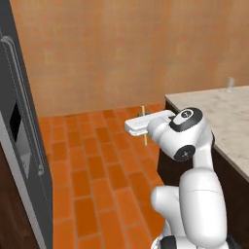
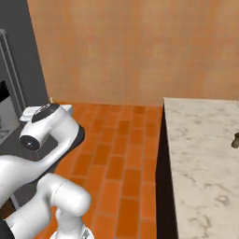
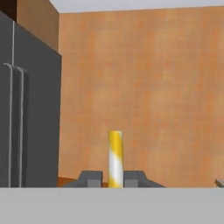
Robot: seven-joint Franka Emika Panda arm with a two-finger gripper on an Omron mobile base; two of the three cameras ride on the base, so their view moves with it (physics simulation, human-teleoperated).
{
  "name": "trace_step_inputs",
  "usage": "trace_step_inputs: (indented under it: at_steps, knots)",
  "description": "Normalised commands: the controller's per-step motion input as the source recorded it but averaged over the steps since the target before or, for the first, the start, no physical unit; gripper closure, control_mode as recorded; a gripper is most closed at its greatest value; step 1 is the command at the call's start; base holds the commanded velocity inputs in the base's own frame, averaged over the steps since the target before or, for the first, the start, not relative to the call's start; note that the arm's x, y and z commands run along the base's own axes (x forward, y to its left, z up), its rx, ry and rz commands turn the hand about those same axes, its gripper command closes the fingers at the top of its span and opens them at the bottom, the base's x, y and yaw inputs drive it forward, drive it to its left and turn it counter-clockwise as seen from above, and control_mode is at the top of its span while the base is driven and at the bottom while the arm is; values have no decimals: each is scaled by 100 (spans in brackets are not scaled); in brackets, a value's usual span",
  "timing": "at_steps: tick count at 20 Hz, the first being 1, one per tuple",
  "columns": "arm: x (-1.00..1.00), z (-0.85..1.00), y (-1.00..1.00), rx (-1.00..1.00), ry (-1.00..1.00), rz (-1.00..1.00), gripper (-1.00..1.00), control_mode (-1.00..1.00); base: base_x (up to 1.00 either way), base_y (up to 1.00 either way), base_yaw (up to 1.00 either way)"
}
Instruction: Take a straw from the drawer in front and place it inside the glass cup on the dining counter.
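My hand (image 3: pixel 115 178) is clamped on the straw (image 3: pixel 115 157), upright, lower end hidden. Glass cup (image 1: pixel 230 84) far right on the tabletop (image 1: pixel 228 121), blurry, probably empty.

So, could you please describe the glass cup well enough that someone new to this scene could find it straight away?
Start at the large white, grey-veined marble dining counter on the right of the left base view. Follow it to its far end, by the orange wall: the small clear cylindrical glass cup stands upright there. It is colourless and see-through, unlike the small dark shaker on the same top.
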Motion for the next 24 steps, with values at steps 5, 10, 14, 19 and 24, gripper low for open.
trace_step_inputs:
  at_steps: [5,10,14,19,24]
  knots:
    - [0,0,0,0,0,0,100,100,100,7,-11]
    - [0,0,0,0,0,0,100,100,100,13,-11]
    - [0,0,0,0,0,0,100,100,100,12,-12]
    - [0,0,0,0,0,0,100,100,100,22,-12]
    - [0,0,0,0,0,0,100,100,100,16,-14]
